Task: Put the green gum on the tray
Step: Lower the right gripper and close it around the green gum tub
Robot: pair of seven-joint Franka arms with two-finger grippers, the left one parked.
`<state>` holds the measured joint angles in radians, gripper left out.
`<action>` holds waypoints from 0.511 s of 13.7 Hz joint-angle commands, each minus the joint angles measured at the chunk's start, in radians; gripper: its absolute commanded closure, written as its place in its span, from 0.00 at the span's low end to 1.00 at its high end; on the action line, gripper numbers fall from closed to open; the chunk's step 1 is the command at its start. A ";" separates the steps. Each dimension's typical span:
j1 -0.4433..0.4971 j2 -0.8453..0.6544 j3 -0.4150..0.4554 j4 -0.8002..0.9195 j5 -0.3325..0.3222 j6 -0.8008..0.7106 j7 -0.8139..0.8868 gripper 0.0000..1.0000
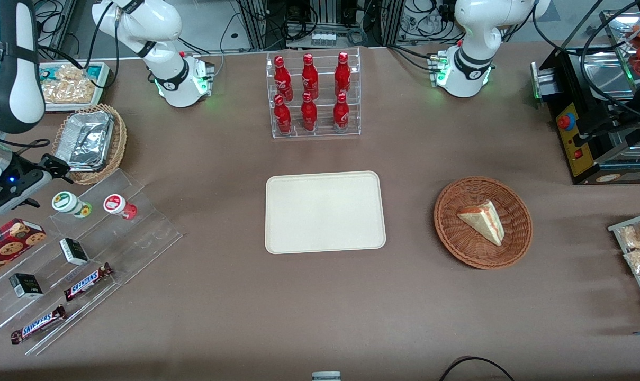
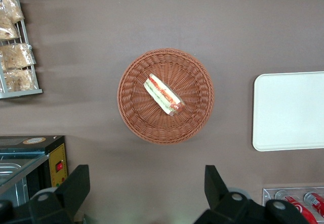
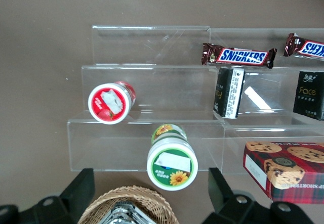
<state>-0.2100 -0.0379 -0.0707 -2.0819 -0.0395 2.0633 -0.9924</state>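
The pincer point(image 3: 147, 196) is held wide above the green gum point(image 3: 172, 162) on a clear stand point(image 3: 147, 107); the tray point(image 1: 325, 211) is bare; foil point(image 1: 84, 140) fills a basket point(image 1: 116, 153).

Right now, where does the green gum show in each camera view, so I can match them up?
Front view: green gum stands on the clear stepped stand, beside the red gum, toward the working arm's end; the gripper hangs above it, open.
Right wrist view: green gum sits between the open fingers.
Left wrist view: not in it.
Shared landmark: the red gum, beside the green one in both views.
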 commanded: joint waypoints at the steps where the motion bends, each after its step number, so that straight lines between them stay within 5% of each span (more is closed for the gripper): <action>1: -0.020 -0.020 0.005 -0.070 -0.023 0.081 -0.035 0.00; 7: -0.054 -0.007 0.005 -0.150 -0.019 0.216 -0.110 0.00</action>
<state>-0.2468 -0.0367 -0.0710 -2.1914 -0.0396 2.2176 -1.0748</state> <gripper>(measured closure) 0.000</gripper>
